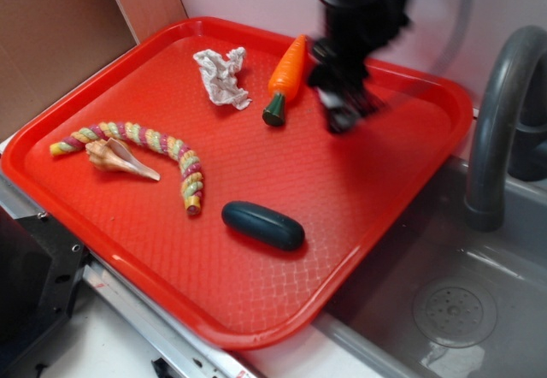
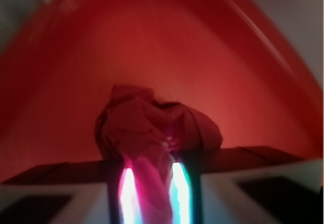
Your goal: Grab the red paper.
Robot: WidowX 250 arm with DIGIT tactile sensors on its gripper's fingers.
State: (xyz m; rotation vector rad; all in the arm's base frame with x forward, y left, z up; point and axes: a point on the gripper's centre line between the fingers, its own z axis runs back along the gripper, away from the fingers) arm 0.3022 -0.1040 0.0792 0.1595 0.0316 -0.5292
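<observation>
Hand (image 2: 152,193) is pinching the red paper (image 2: 152,127) between narrow fingers, above the tray's (image 1: 256,310) far side. Paper is looking light, soft, crushable; gripping mid-wad should be holding.

No text I can read in either view, no label or brand on my tray (image 1: 102,104), no number on my gripper (image 2: 152,193), none on the sink (image 1: 513,250), no signs anywhere
</observation>
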